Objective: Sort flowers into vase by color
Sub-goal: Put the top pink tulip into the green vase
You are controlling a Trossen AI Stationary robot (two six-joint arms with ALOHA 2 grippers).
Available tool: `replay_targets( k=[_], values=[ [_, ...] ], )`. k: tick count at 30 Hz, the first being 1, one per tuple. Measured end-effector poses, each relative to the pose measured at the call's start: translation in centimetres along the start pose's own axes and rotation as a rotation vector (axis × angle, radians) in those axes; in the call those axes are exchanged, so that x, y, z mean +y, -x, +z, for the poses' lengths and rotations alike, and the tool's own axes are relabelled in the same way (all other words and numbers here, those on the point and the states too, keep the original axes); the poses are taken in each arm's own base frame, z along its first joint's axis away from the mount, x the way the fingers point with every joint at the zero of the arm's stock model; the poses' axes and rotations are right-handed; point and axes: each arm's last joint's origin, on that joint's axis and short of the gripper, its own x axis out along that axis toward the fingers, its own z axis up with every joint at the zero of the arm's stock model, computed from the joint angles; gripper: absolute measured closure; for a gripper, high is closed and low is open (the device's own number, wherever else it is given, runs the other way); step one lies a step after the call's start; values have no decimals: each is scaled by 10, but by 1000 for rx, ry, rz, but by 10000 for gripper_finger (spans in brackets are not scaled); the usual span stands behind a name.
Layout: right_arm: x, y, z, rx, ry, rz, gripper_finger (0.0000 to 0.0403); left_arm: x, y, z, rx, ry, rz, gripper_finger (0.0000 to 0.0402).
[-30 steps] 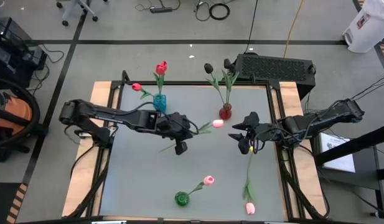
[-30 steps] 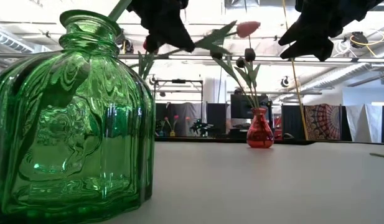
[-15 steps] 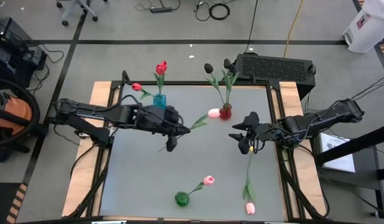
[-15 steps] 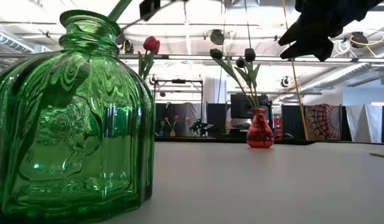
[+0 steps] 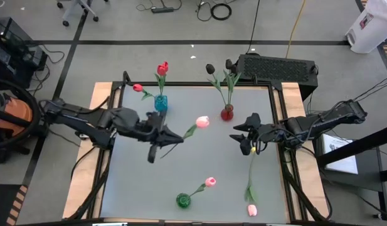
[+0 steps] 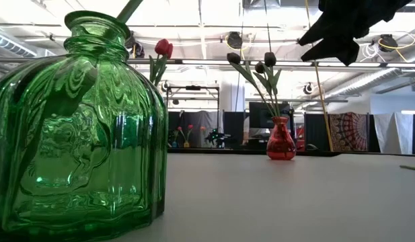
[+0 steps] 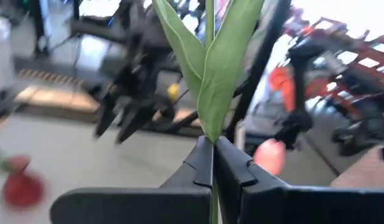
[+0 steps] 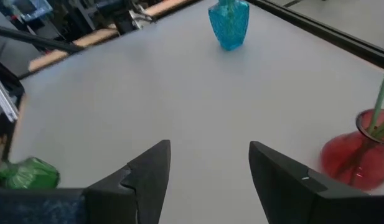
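My left gripper (image 5: 178, 139) hangs over the table's left middle, shut on a pink tulip whose head (image 5: 202, 121) points toward the red vase (image 5: 227, 113). The red vase holds black tulips (image 5: 210, 68). A blue vase (image 5: 160, 102) holds a red tulip (image 5: 162, 68), with another red one (image 5: 138, 88) beside it. A green vase (image 5: 183, 200) near the front edge holds a pink tulip (image 5: 210, 182). One more pink tulip (image 5: 251, 209) lies flat at the front right. My right gripper (image 5: 237, 133) stands open above the table's right middle, with nothing between its fingers (image 8: 148, 165). My left gripper pinches the pink tulip's green stem just below its leaves (image 7: 208, 129) between its two shut fingers (image 7: 232, 165). The fingers come nearly level from the table's left. The tulip is lifted clear of the table, slanting away from the fingertips with its head outermost.
A black box (image 5: 278, 66) stands behind the table's far edge. In the low view the green vase (image 6: 79, 134) fills the left side and the red vase (image 6: 281, 141) stands farther back. Bare table lies between the vases.
My left gripper has risen out of the low view and gone toward the table's left edge, tipping up from a downward slant to nearly level. It stays shut on the pink tulip, which has travelled with it, clear of the table.
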Motion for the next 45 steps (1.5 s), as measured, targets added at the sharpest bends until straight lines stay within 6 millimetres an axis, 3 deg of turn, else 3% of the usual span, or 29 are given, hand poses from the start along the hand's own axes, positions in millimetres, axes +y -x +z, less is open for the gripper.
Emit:
replay_targets(
  k=[8,18,26,31,36,45],
  values=[
    [3,0,4,-34,-59,27,193,-33,8,13,-181,-73,-150,400],
    [4,0,5,-40,-301,47,193,-56,13,5,-156,-73,-210,400],
    [17,2,24,-198,-382,197,193,-64,12,-2,-141,-75,-198,400],
    [31,-1,37,-313,-353,346,193,-62,8,-16,-107,-76,-168,400],
    [48,-8,46,-471,-290,460,193,-58,6,-17,-111,-74,-134,400],
    [94,-27,73,-544,-141,477,193,-53,5,-16,-114,-70,-107,400]
  ],
)
